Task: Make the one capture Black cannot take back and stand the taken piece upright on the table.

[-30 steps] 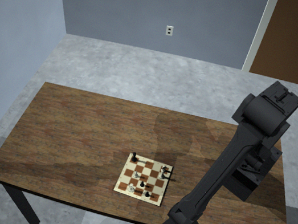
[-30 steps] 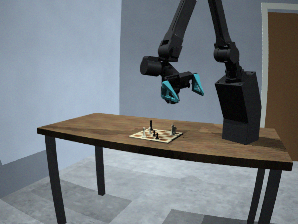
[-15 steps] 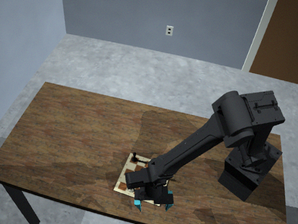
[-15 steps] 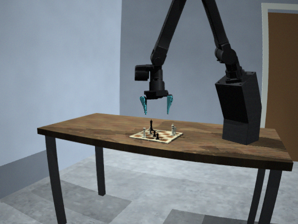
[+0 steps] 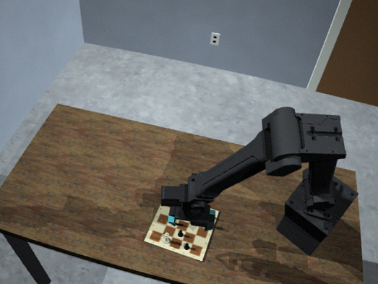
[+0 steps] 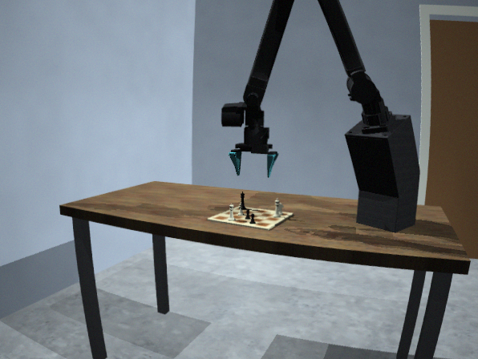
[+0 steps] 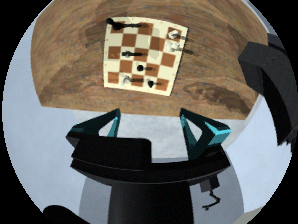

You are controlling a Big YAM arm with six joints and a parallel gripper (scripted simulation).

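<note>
Jaws (image 6: 253, 175): one pair, teal-tipped, wide open, unladen, pointing down. Chessboard (image 5: 198, 255) (image 6: 267, 227) (image 7: 106, 72): one, below the jaws, on the wooden table (image 5: 96, 173) (image 6: 160, 196) (image 7: 65, 65). Black pawns (image 5: 187, 246) (image 6: 252, 219) (image 7: 151, 84): upright on the board, beneath the jaws.

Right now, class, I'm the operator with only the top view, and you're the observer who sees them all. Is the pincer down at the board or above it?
Observer: Above: the exterior view shows a gap between the open pincer and the pieces on the board.
Operator: The arm hides my far left corner. Anything there?
Observer: Yes, a tall black piece, upright.
Operator: And under the pincer, far right?
Observer: Two white pieces, close together.
</note>
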